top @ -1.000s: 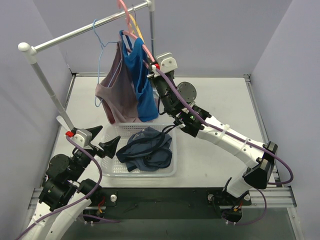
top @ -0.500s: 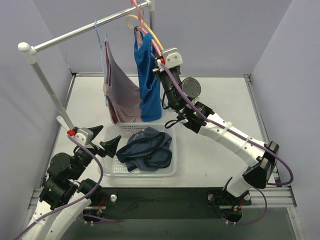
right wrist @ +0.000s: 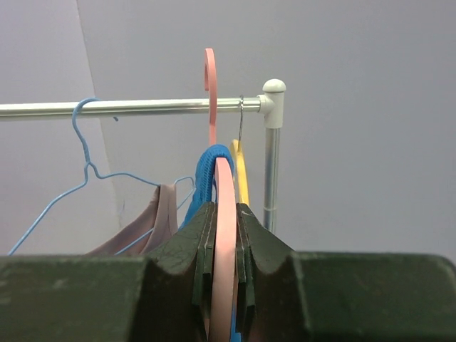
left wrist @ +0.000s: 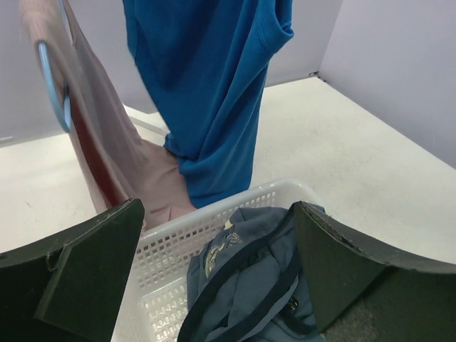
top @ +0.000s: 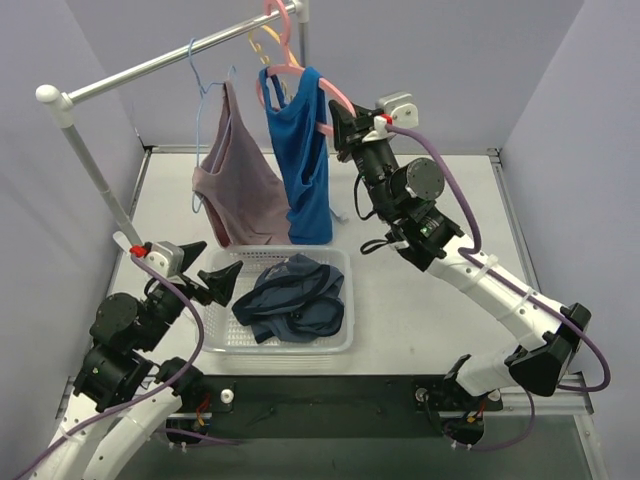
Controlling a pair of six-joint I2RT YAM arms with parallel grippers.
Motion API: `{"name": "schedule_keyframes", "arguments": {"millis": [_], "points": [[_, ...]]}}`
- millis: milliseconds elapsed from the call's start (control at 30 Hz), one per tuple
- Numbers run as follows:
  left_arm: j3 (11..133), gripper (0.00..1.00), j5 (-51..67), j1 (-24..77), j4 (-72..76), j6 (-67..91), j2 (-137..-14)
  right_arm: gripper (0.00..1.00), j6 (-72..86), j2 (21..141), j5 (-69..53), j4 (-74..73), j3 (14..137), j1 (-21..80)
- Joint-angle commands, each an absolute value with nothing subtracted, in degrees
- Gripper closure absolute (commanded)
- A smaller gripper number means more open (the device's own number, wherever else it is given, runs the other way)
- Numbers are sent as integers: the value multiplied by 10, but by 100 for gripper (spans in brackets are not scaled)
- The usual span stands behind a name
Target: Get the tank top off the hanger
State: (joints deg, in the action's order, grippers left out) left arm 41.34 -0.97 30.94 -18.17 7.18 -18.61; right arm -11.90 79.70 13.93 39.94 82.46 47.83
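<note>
pink plastic hanger (right wrist: 211, 114) with blue tank top (top: 308, 160) clenched in right gripper (right wrist: 224, 221); released left gripper (left wrist: 217, 214) should next grip hem.

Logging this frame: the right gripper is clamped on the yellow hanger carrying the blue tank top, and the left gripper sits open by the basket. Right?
No: the right wrist view shows the right gripper clamped on the pink hanger, not a yellow one. It carries the blue tank top, and the left gripper sits open by the basket.
</note>
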Motion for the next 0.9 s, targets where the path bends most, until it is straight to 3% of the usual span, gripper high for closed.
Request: {"name": "schedule_keyframes", "arguments": {"millis": [0, 167, 333, 500, 867], "points": [[454, 3, 0, 306, -162, 81, -198, 100, -49, 765, 90, 504, 826, 452], [486, 3, -9, 306, -170, 72, -216, 100, -40, 741, 59, 509, 801, 447], [593, 11, -56, 306, -216, 86, -285, 100, 0, 705, -13, 505, 767, 447], [687, 13, -54, 306, -236, 136, -371, 100, 15, 663, -5, 527, 713, 446], [804, 20, 16, 306, -125, 225, -491, 100, 77, 571, -57, 562, 596, 448]]}}
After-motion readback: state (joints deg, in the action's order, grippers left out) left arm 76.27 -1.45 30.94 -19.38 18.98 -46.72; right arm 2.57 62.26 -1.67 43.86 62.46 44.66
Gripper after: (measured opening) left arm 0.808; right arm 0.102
